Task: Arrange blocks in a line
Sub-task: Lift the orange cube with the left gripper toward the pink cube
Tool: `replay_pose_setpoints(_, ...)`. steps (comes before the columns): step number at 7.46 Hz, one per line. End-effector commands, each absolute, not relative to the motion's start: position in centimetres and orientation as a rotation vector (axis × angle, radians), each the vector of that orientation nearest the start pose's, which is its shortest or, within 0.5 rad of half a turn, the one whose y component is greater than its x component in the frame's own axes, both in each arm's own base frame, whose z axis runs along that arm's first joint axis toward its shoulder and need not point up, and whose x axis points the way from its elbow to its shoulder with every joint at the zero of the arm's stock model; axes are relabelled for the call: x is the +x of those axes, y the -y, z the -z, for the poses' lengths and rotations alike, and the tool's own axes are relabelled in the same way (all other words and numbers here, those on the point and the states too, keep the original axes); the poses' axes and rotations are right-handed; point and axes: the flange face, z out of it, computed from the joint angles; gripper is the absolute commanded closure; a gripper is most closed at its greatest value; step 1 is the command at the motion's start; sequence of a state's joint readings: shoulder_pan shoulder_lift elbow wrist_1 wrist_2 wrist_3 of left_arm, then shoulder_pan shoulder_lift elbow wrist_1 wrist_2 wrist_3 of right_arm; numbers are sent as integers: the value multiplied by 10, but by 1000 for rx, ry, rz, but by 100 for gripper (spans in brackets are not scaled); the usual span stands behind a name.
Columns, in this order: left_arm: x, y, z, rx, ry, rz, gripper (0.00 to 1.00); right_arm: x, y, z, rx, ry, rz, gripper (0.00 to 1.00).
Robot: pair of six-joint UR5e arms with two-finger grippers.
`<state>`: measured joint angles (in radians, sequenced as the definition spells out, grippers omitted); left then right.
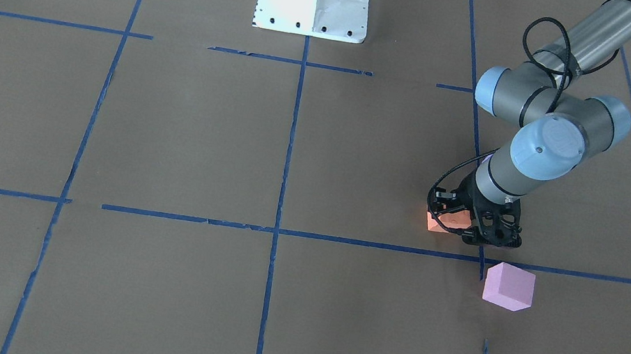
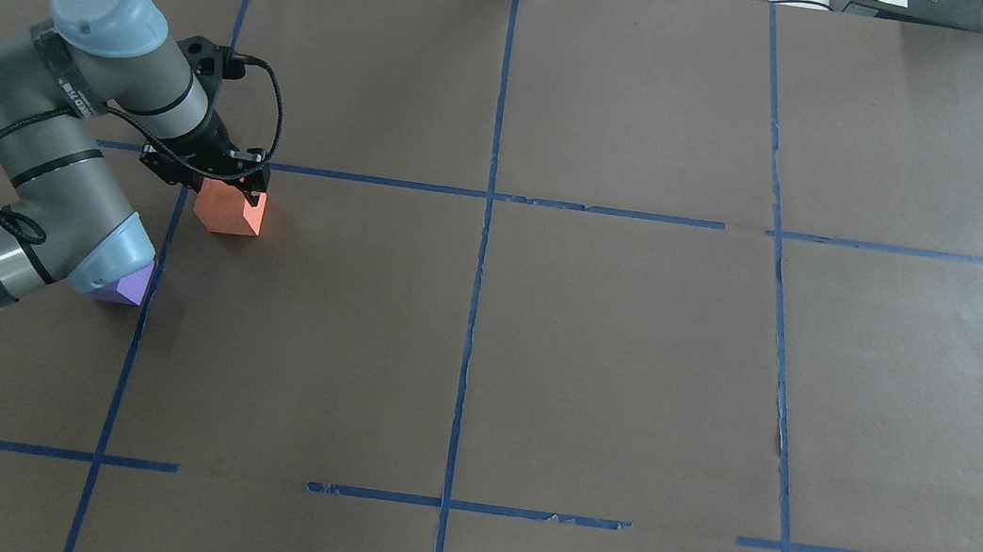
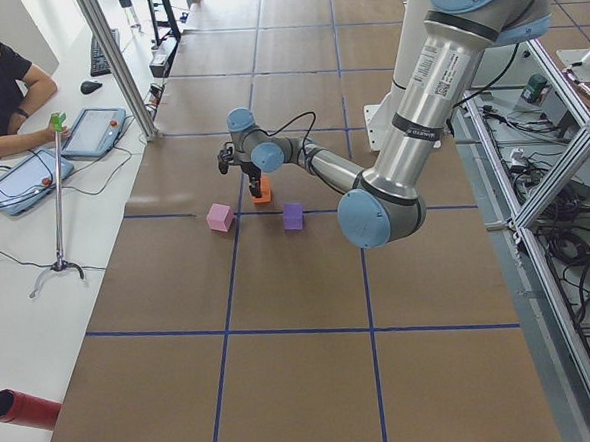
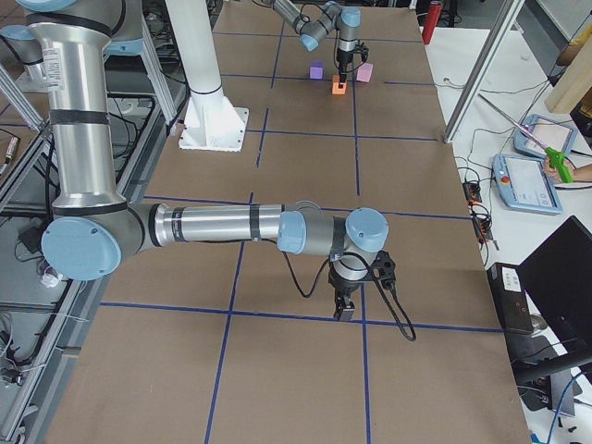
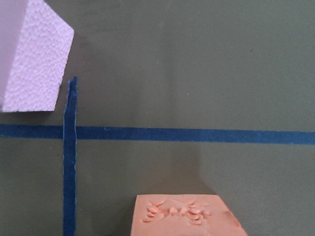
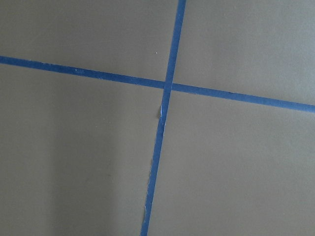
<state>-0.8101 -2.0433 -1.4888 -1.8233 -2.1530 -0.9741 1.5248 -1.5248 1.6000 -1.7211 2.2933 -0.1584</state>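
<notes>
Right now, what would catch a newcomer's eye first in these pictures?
The left hand is down at the orange block, far over on the robot's left side. The pink block sits apart from it on the side away from the robot. The purple block lies nearer the robot, half hidden under the left arm's elbow in the overhead view.

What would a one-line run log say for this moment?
left gripper: at orange block, grip unclear | pink block: apart | purple block: half hidden by left arm | right gripper: far off, state unclear
</notes>
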Motion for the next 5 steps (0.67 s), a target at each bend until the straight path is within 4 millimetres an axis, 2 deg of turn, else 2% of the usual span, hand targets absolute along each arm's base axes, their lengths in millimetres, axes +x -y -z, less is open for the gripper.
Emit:
replay_pose_setpoints(1,414,551,-395,-19,-842,12,80,44,507,-640,-31,726,169,0)
replay_pose_setpoints(2,397,556,-380,-3,-856,28,80,44,507,-639,-30,726,168,0)
replay_pose_setpoints(3,367,555,-361,1,-839,50,80,44,507,-640,-31,726,168,0)
replay_pose_setpoints(4,345,546,-338,14,-815,6,80,44,507,-639,-30,726,168,0)
replay_pose_setpoints(5,308,549,-316,28,-799,27,80,44,507,-640,-31,726,168,0)
